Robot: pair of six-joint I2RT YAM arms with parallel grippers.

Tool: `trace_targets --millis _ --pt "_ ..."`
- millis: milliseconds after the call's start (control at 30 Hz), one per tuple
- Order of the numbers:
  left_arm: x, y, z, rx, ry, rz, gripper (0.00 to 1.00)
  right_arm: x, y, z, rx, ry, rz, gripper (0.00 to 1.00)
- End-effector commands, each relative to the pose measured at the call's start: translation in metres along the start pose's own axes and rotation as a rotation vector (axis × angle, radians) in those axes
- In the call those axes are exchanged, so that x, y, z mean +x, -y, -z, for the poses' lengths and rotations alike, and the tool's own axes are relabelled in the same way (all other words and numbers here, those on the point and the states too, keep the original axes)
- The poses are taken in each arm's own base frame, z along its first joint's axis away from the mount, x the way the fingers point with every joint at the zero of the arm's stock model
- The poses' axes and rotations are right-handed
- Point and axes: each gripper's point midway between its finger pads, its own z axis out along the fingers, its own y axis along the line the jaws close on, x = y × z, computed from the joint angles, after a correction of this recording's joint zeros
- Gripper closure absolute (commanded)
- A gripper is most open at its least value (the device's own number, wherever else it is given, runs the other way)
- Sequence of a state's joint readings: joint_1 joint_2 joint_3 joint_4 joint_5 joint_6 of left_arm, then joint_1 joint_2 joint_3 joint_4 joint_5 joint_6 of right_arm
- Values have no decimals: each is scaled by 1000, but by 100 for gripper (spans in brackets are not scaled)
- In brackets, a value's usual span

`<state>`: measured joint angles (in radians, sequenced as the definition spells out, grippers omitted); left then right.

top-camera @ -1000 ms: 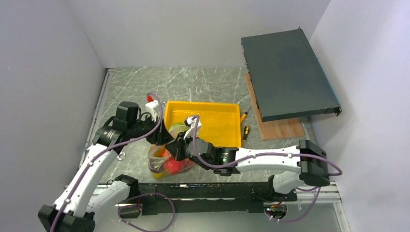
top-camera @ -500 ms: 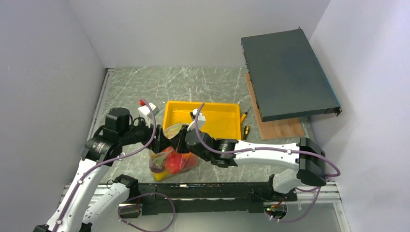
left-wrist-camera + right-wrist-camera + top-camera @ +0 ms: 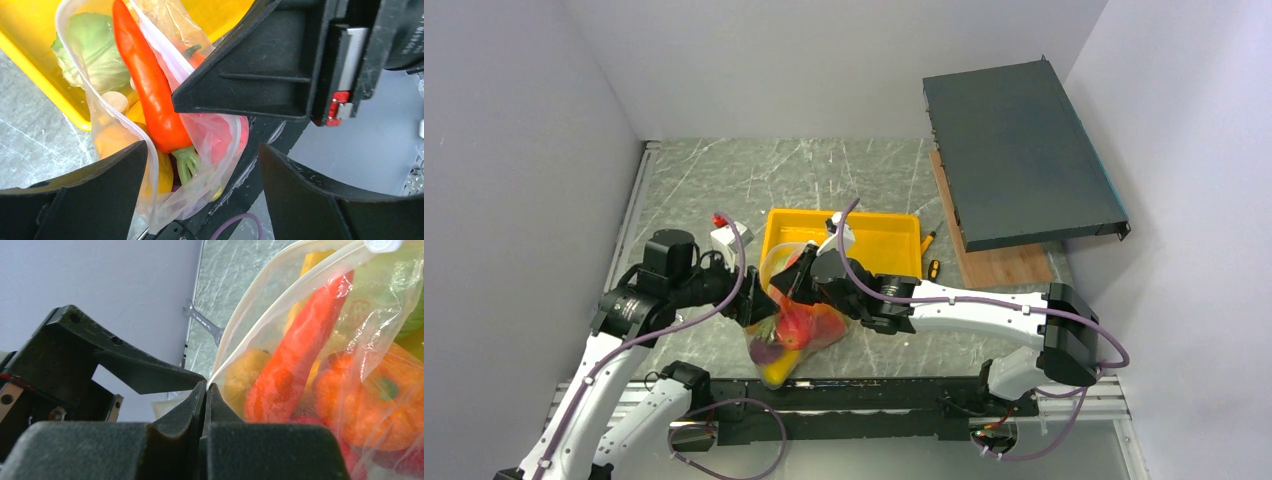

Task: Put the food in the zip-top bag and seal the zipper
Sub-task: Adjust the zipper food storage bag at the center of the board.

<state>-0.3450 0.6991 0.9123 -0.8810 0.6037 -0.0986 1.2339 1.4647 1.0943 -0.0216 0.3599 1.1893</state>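
Note:
The zip-top bag (image 3: 792, 328) hangs full of food near the table's front edge. My right gripper (image 3: 796, 287) is shut on the zipper (image 3: 235, 347) at one end of the bag's mouth, in the right wrist view (image 3: 206, 386). Through the plastic I see a long red-orange piece (image 3: 295, 357), an orange pumpkin (image 3: 372, 407), a yellow piece (image 3: 247, 375) and green cabbage (image 3: 412, 315). My left gripper (image 3: 757, 305) is open, its jaws wide apart on either side of the bag (image 3: 200, 150); the zipper strip (image 3: 90, 107) runs just past its left fingertip (image 3: 135, 155). The mouth stands open.
The yellow tray (image 3: 886, 250) lies just behind the bag, and shows in the left wrist view (image 3: 30, 57). A dark flat case (image 3: 1019, 150) rests on a wooden board (image 3: 1002, 266) at the back right. Small screwdrivers (image 3: 932, 270) lie right of the tray. A black rail (image 3: 874, 390) runs along the near edge.
My right gripper has moved the bag's edge back toward the tray. The bag now hangs tilted, its bottom nearer the front edge. My left gripper has barely moved.

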Motion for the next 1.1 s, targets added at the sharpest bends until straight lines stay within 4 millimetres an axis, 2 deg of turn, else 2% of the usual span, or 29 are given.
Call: trace_targets --millis 0,33,200,300,400,500,567,633,700,767,867,1000,1067 --pt "-6 -4 -7 -9 -10 9 17 -15 -33 5 -83 25 -47 100" --pt "-6 -7 -8 -23 -16 11 22 -16 -34 6 -81 26 -44 100" --pt "-13 -23 -10 -107 -3 9 60 -13 -35 7 -96 6 -9 99" --pt "-19 -28 -9 -137 13 -16 85 -12 -32 10 -99 -8 43 83" --pt "-26 -25 -6 -126 37 -77 100 -18 -23 20 -93 -13 150 62" --pt "-31 -23 -4 -107 73 -179 100 -28 -12 31 -109 -19 306 42" --pt "-35 -19 -2 -88 106 -224 100 -37 -3 38 -125 -46 401 36" --pt "-39 -14 0 -72 144 -255 100 -57 11 46 -104 -48 475 31" --pt "-43 -8 3 -48 174 -288 100 -71 25 57 -87 -43 584 21" --pt "-47 -2 7 -30 206 -319 100 -83 39 68 -71 -48 649 15" --pt "-49 7 12 2 228 -353 100 -91 50 83 -103 -61 729 2" --pt "-47 18 18 49 237 -392 100 -91 56 91 -200 -117 833 1" --pt "-45 22 19 65 243 -403 100 -96 57 85 -239 -135 843 1"
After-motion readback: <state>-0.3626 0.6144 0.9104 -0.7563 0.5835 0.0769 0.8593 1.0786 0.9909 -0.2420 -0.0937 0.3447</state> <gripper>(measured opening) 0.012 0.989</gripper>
